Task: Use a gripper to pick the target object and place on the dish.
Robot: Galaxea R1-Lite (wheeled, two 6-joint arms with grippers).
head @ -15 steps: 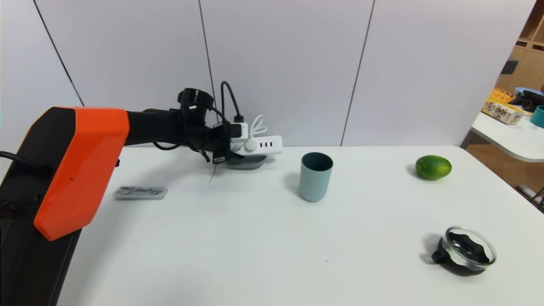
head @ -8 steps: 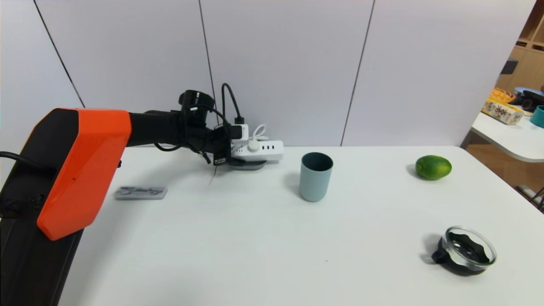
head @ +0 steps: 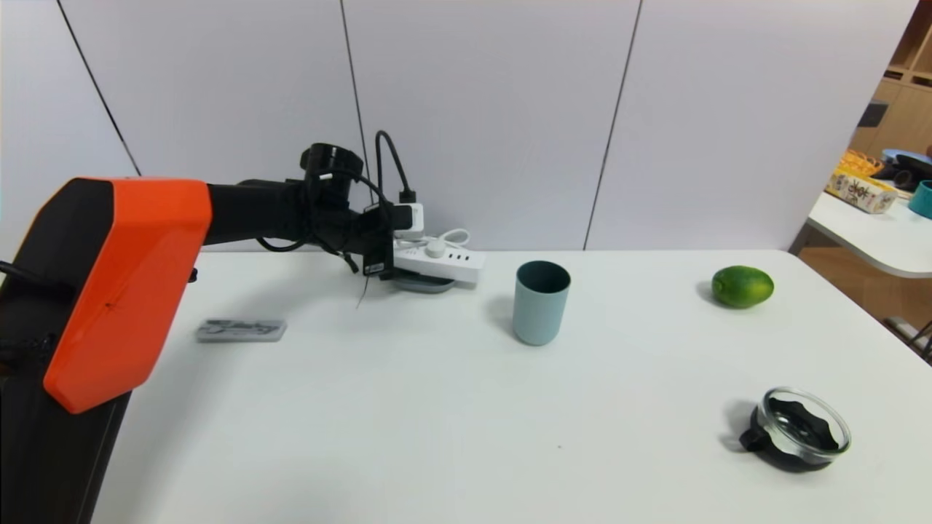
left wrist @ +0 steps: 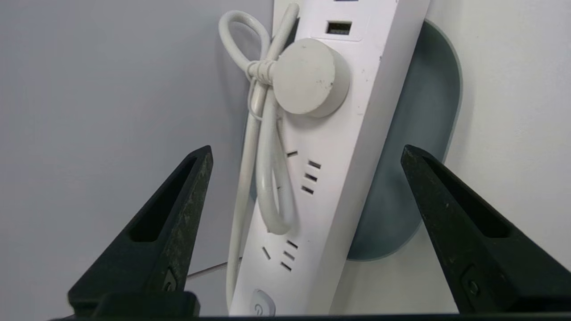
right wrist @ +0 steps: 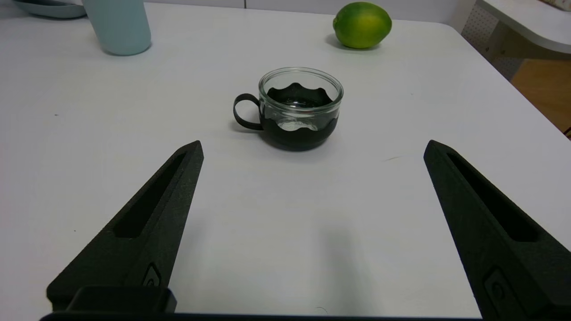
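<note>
The white power strip (head: pixel 438 260) lies across the small grey-blue dish (head: pixel 426 284) at the back of the table, its ends overhanging the rim. In the left wrist view the strip (left wrist: pixel 330 200) carries its round plug (left wrist: pixel 308 76) and looped cord (left wrist: pixel 267 178), with the dish (left wrist: pixel 424 133) beneath it. My left gripper (left wrist: pixel 305 151) is open, its fingers wide on both sides of the strip and clear of it. In the head view the left gripper (head: pixel 382 251) sits at the strip's left end. My right gripper (right wrist: pixel 313 142) hangs open and empty over bare table.
A blue-grey cup (head: pixel 540 302) stands right of the dish. A lime (head: pixel 741 286) lies at the far right. A glass cup with a black base (head: pixel 804 429) sits near the front right. A flat grey pack (head: pixel 240 330) lies at the left.
My left gripper has opened and let go of the power strip, which has sunk from just above the dish onto it. The left arm has risen slightly.
</note>
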